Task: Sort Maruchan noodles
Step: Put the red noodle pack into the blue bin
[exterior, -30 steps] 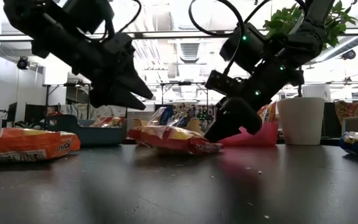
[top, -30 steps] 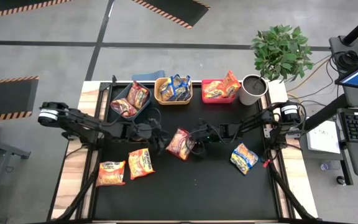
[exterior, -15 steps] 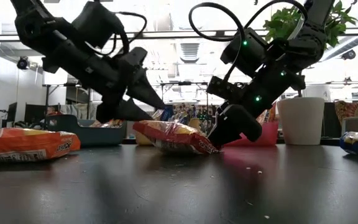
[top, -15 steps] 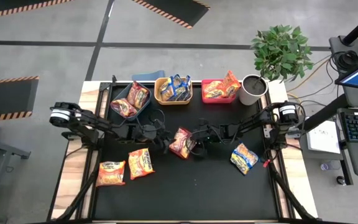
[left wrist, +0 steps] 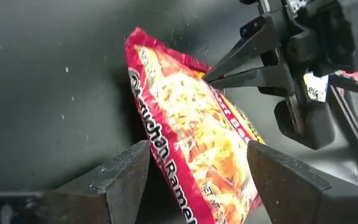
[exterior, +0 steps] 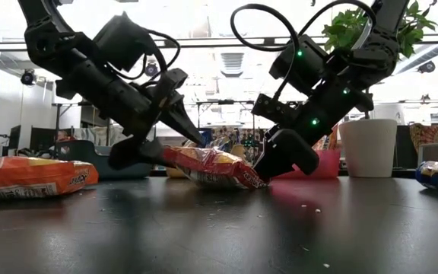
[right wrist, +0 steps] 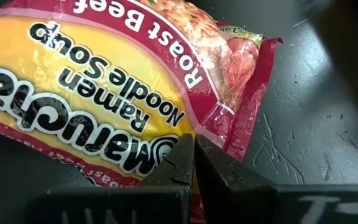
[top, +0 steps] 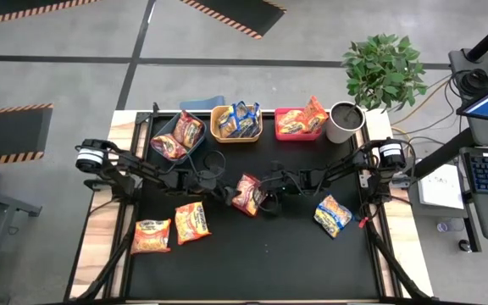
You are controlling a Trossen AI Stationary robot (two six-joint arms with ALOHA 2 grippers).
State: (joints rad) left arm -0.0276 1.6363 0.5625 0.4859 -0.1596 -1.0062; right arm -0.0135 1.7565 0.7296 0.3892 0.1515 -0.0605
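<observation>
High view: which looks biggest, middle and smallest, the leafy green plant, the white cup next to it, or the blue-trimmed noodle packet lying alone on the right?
1. Leafy green plant, clearly the largest.
2. White round cup and blue-trimmed crinkly noodle packet look about alike; the cup stands taller, nearer the overhead camera, so I won't rank them.

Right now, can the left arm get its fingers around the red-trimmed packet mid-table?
Probably yes: the left gripper fingers stand open on both sides of the red-trimmed packet; the right gripper, shut, pinches its opposite edge.
</observation>
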